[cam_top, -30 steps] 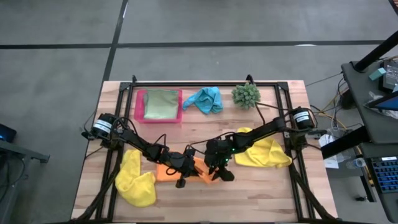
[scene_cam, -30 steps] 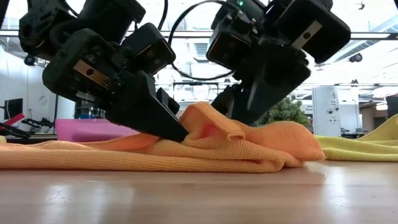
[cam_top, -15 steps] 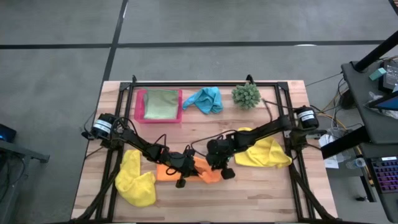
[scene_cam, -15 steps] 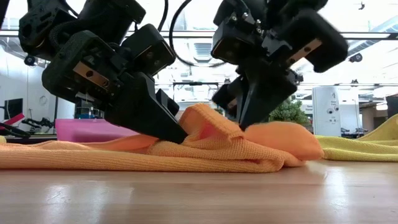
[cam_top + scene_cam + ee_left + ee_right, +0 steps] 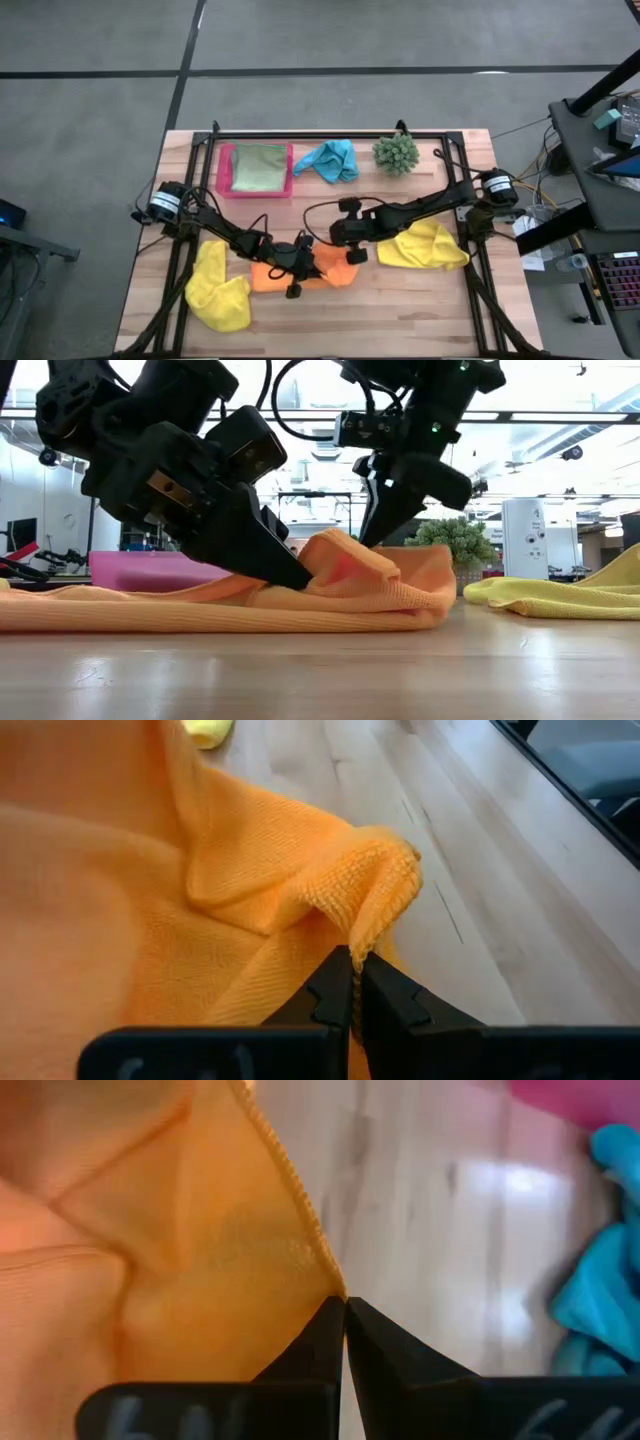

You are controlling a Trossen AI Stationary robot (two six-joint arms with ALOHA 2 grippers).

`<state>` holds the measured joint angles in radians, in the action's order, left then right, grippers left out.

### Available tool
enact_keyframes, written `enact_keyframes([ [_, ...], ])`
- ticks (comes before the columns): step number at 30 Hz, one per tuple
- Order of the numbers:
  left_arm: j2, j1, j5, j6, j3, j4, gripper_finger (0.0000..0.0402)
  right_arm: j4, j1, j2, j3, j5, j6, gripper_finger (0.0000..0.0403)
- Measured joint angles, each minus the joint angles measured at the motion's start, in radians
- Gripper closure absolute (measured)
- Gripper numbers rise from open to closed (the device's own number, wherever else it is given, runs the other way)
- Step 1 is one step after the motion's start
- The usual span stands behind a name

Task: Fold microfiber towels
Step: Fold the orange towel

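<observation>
— What's changed? The right tool (image 5: 352, 243) has been lifting the orange towel (image 5: 325, 271) edge toward 12 o'clock, pinching it shut.

— And the left tool (image 5: 291, 281)? Clamping the same towel's hem at the desk's (image 5: 400, 320) 6 o'clock side.

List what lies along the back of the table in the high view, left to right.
Pink tray holding the light green towel → turquoise towel → spiky green plant ball.

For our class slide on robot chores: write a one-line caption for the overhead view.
Both claws, left and right, pinch the orange towel on the wooden table.
</observation>
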<state>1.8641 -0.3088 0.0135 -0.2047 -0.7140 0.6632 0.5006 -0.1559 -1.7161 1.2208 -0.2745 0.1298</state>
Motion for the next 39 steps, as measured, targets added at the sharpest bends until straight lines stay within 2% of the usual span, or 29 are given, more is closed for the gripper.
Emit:
enact_keyframes([
  [3, 0.0, 0.001, 0.0, -0.012, 0.0, -0.023, 0.0402, -0.012, -0.009, 0.0, -0.014, 0.081, -0.026, 0.0394],
  [7, 0.0, 0.006, 0.005, -0.071, 0.0, -0.095, 0.0402, -0.074, -0.011, 0.0, -0.036, 0.295, -0.11, 0.0388],
  [10, -0.001, 0.008, 0.005, -0.107, 0.0, -0.123, 0.0402, -0.12, -0.012, 0.0, -0.057, 0.449, -0.163, 0.0362],
  [13, -0.002, 0.008, 0.006, -0.112, -0.001, -0.125, 0.0402, -0.203, -0.012, 0.0, -0.073, 0.624, -0.196, 0.0319],
  [14, -0.002, 0.008, 0.006, -0.112, -0.001, -0.126, 0.0402, -0.212, -0.013, 0.0, -0.076, 0.652, -0.209, 0.0303],
  [19, -0.002, 0.008, 0.006, -0.112, -0.001, -0.129, 0.0402, -0.153, -0.002, 0.014, -0.074, 0.666, -0.208, 0.0222],
  [22, -0.002, 0.008, 0.006, -0.111, -0.001, -0.129, 0.0402, -0.125, 0.021, 0.041, -0.071, 0.62, -0.177, 0.0186],
  [25, -0.002, 0.008, 0.006, -0.111, -0.001, -0.127, 0.0402, -0.116, 0.056, 0.057, -0.085, 0.566, -0.155, 0.0157],
  [30, -0.002, 0.008, 0.006, -0.104, 0.0, -0.126, 0.0402, -0.183, 0.131, 0.055, -0.16, 0.564, -0.16, 0.0129],
  [32, -0.002, 0.008, 0.006, -0.104, 0.0, -0.125, 0.0402, -0.25, 0.151, 0.042, -0.207, 0.618, -0.179, 0.0123],
  [36, -0.002, 0.008, 0.006, -0.104, 0.0, -0.124, 0.0402, -0.482, 0.161, 0.012, -0.291, 0.871, -0.254, 0.012],
  [39, -0.002, 0.008, 0.006, -0.103, 0.0, -0.122, 0.0402, -0.608, 0.147, -0.001, -0.325, 0.903, -0.301, 0.0126],
])
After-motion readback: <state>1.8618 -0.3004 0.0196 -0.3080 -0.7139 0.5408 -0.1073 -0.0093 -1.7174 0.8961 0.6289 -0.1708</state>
